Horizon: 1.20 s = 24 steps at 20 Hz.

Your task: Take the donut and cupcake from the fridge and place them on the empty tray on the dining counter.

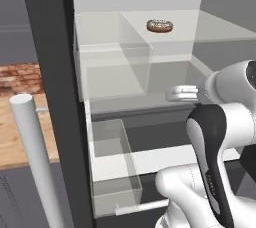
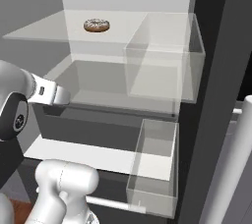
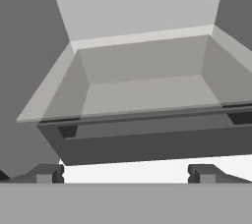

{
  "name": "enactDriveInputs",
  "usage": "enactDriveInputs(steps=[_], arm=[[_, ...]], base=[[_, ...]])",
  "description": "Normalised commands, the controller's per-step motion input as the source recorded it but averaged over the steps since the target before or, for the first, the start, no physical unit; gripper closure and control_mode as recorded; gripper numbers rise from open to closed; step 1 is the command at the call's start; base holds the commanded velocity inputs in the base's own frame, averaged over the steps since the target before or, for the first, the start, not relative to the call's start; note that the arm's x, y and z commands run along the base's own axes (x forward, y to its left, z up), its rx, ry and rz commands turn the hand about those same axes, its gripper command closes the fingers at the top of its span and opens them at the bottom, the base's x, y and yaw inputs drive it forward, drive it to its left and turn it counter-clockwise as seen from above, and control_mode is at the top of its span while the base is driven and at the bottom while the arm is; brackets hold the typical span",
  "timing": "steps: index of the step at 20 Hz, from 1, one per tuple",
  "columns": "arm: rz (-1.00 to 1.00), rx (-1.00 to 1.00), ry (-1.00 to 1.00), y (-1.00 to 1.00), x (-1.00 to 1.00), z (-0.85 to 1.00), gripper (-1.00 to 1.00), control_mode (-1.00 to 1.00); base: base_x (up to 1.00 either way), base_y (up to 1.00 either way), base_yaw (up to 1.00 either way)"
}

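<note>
The fridge [image 1: 50, 72] stands open, and the donut [image 1: 159, 25] lies on its upper glass shelf [image 1: 220, 32]; from the right base the donut [image 2: 96, 25] sits toward the back left of that shelf. My gripper [image 3: 125, 174] is open with nothing between its fingertips [image 3: 47, 173] and faces a clear-topped drawer [image 3: 142, 95] one level below the donut. The hand [image 1: 176, 93] hovers in front of that drawer, well under the donut and apart from it. The cupcake, the tray and the dining counter are out of view.
Clear door bins [image 1: 112, 67] [image 2: 157, 66] hang on the open doors at both sides, with lower bins [image 1: 112, 167] [image 2: 155, 169] beneath. A white bar handle [image 1: 35, 162] rises at the near left. A dark drawer front [image 2: 98, 129] and a white ledge [image 2: 88, 156] lie below my hand.
</note>
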Motion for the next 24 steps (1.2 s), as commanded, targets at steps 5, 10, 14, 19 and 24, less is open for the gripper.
enactDriveInputs(steps=[5,10,14,19,24], arm=[[0.0,0.0,0.0,0.0,0.0,0.0,-1.0,1.0],[0.01,0.02,0.08,-0.14,0.34,0.0,-1.0,-1.0],[0.04,0.09,0.06,-0.32,0.03,0.48,-1.0,-1.0],[0.0,0.01,0.2,0.0,0.0,0.88,-1.0,-1.0],[-0.01,0.0,0.02,-0.14,0.0,0.38,-1.0,-1.0]], base=[[0.98,-0.15,-0.42],[0.3,-0.07,-0.12],[0.0,0.0,0.0],[0.0,0.0,0.0],[0.0,0.0,0.0]])
